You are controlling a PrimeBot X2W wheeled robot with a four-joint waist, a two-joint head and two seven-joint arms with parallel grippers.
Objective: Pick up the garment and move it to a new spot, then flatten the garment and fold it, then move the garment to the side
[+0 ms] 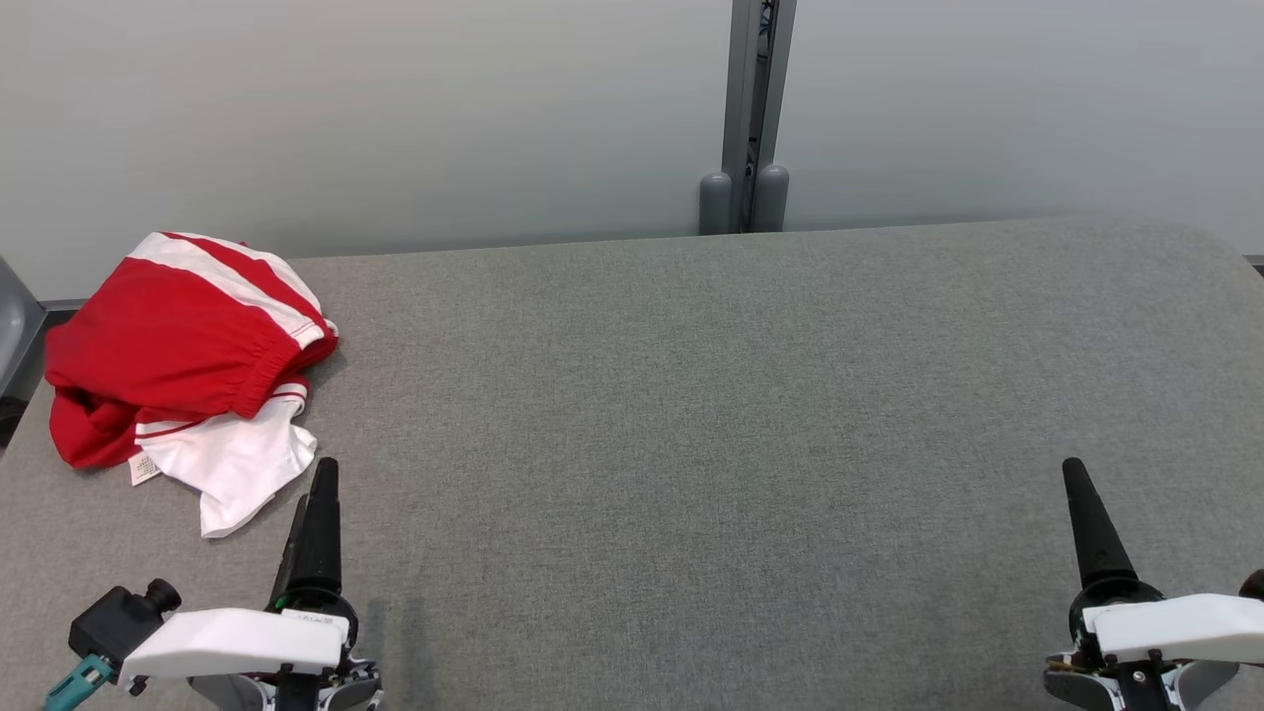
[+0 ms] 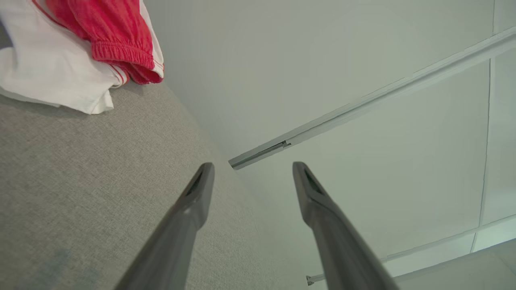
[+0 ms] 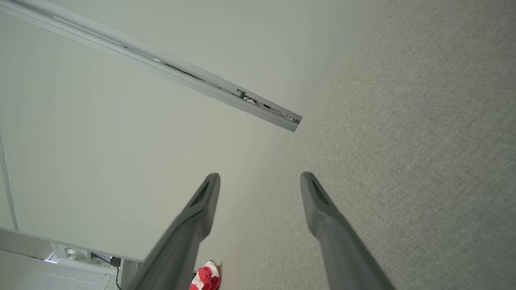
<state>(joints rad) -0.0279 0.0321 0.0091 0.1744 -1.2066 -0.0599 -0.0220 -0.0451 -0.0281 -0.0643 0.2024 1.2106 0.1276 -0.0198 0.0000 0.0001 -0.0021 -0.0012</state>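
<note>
Head view: the grey desk stretches wide, and the red-and-white garment sits bunched at its far left corner, folds hiding its shape. The left tool is just beside the white hem, fingers spread, holding nothing. The right tool is well apart, also spread and empty, its second finger hard to make out here.
</note>
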